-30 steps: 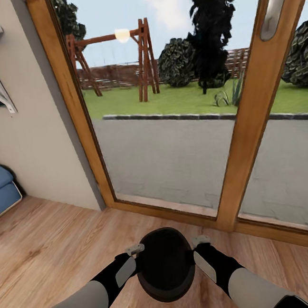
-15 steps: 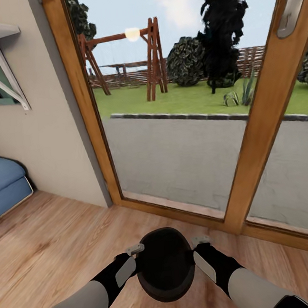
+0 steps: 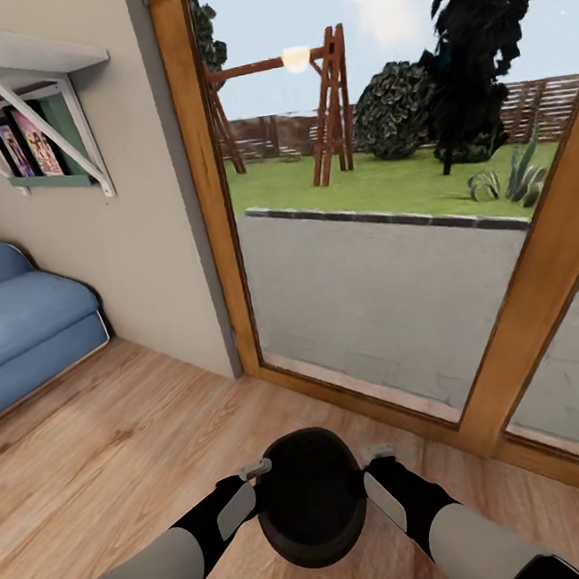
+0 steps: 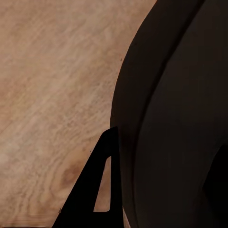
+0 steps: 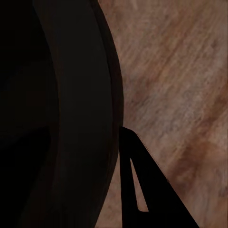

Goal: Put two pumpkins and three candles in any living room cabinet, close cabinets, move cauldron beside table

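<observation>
Two grippers, your left gripper (image 3: 254,467) and right gripper (image 3: 376,450), press the black cauldron (image 3: 310,496) between them above the wooden floor (image 3: 110,454), because its belly is too wide for one pair of jaws; how wide each pair stands, I cannot tell.

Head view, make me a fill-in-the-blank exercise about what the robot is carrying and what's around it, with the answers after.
1. The cauldron sits between the left gripper and the right gripper, and its colour is ____.
2. The sofa against the wall is coloured ____.
3. The floor under the arms is made of ____.
4. Through the glass door, the wooden frame on the lawn is a ____ set.

Missing words: black; blue; wood; swing
</observation>
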Robot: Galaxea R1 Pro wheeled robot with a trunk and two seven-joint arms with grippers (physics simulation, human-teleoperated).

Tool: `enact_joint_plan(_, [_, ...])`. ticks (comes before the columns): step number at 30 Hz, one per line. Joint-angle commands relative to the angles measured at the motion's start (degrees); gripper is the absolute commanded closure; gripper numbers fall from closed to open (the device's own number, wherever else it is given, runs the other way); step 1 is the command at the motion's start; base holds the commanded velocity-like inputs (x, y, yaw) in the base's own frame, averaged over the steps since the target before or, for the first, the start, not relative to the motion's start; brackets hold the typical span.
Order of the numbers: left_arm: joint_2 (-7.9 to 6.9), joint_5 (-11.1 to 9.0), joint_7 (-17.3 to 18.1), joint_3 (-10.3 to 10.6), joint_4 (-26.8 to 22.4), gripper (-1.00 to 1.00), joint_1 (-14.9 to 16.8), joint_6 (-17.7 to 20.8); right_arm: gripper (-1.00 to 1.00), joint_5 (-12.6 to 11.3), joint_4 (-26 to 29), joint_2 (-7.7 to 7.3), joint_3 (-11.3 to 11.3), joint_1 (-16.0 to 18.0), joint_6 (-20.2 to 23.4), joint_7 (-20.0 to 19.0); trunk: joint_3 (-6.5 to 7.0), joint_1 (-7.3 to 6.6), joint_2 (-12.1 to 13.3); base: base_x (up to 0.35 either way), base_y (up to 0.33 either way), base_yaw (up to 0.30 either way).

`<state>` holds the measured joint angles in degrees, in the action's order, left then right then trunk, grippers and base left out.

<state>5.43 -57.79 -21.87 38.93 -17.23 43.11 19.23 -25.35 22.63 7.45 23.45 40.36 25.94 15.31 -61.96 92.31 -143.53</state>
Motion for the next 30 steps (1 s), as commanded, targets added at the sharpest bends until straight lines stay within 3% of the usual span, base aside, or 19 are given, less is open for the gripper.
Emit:
enact_joint_plan(1, [-0.06,0.22,-0.45,0.36,0.00,1.00,0.04,0.29,1.00,0.21,0.22,-0.07,0.19,0.07,0.25,0.52,-0.05,-0.02,-0.03,0.000,0.000,0.274])
enact_joint_plan(30, [-0.05,0.29,-0.45,0.37,0.00,1.00,0.04,0.20,1.00,0.21,0.31,-0.07,0.19,0.07,0.25,0.51,-0.05,-0.02,-0.03,0.000,0.000,0.274])
